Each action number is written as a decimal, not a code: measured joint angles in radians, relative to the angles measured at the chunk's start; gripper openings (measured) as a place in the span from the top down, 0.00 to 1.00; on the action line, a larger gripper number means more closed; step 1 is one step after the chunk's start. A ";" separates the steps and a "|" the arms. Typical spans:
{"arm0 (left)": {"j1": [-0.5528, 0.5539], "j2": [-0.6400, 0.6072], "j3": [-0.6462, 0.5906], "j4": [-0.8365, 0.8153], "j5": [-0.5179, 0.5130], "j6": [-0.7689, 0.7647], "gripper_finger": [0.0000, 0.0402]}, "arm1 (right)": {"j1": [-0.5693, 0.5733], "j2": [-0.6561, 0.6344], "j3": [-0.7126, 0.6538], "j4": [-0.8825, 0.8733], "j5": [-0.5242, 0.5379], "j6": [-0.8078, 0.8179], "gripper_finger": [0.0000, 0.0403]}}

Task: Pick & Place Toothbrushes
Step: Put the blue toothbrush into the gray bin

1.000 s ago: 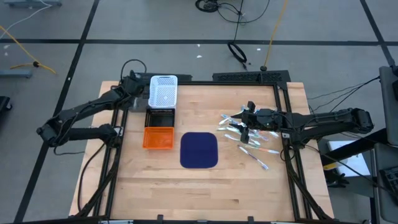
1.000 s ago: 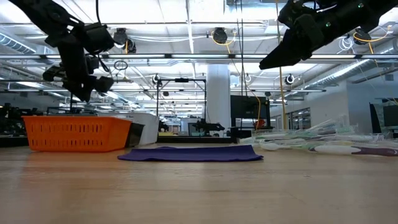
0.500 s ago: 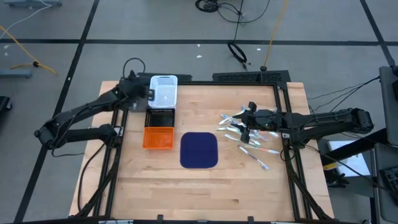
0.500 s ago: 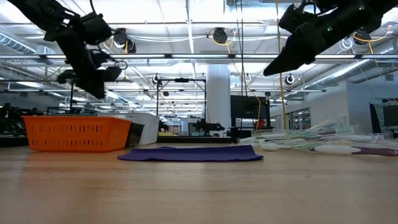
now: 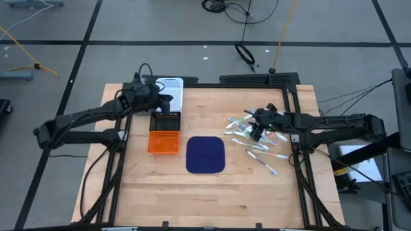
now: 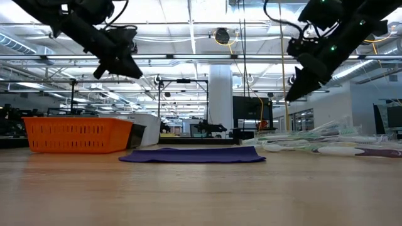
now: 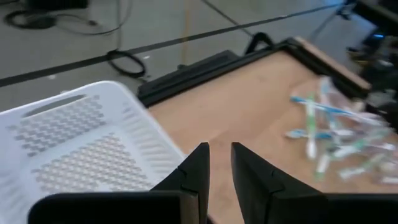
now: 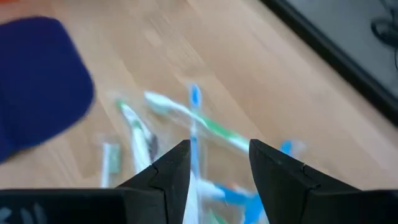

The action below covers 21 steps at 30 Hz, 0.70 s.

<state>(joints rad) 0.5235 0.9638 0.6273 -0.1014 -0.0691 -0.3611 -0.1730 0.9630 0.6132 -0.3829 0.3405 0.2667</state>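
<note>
Several toothbrushes (image 5: 255,142), thin white sticks with blue, teal and pink accents, lie loose on the wooden table at the right; they also show in the low view (image 6: 326,145) and both wrist views (image 7: 326,134) (image 8: 186,115). My right gripper (image 5: 253,133) (image 8: 214,165) hovers open above the pile, fingers slanting down, touching nothing (image 6: 294,94). My left gripper (image 5: 168,100) (image 6: 129,68) is high over the near right part of the white basket (image 5: 171,91) (image 7: 74,149), empty, with a narrow gap between its fingers (image 7: 219,163).
A black basket (image 5: 166,120) and an orange basket (image 5: 163,142) (image 6: 78,135) stand in a row in front of the white one. A dark blue mat (image 5: 205,154) (image 6: 191,155) lies flat at the table's middle. A black frame (image 5: 257,79) borders the table.
My left gripper has swung from the white basket's left side toward the table's right, across the basket, and risen a little. My right gripper has tipped its fingers steeper and come down toward the toothbrush pile. The toothbrushes have not moved.
</note>
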 joint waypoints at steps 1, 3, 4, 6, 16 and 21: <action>-0.018 0.000 0.000 0.006 0.000 0.000 0.84 | -0.006 0.000 0.000 -0.022 0.000 0.022 0.62; -0.051 0.000 0.000 0.011 0.000 0.000 0.84 | -0.016 0.000 0.000 -0.061 -0.001 0.060 0.62; -0.068 0.001 0.000 0.016 0.000 0.000 0.84 | -0.019 0.000 0.000 -0.080 -0.002 0.081 0.61; -0.100 0.001 0.000 0.022 0.000 0.000 0.84 | -0.024 0.000 0.000 -0.112 -0.005 0.119 0.62; -0.242 0.034 0.001 0.106 -0.008 0.012 0.84 | -0.023 0.000 0.000 -0.245 -0.060 0.272 0.62; -0.293 0.088 0.001 0.164 -0.010 0.012 0.84 | -0.022 0.000 -0.014 -0.255 -0.075 0.323 0.62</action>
<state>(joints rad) 0.2309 1.0520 0.6281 0.0626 -0.0792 -0.3489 -0.1951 0.9630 0.5989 -0.6384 0.2656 0.5895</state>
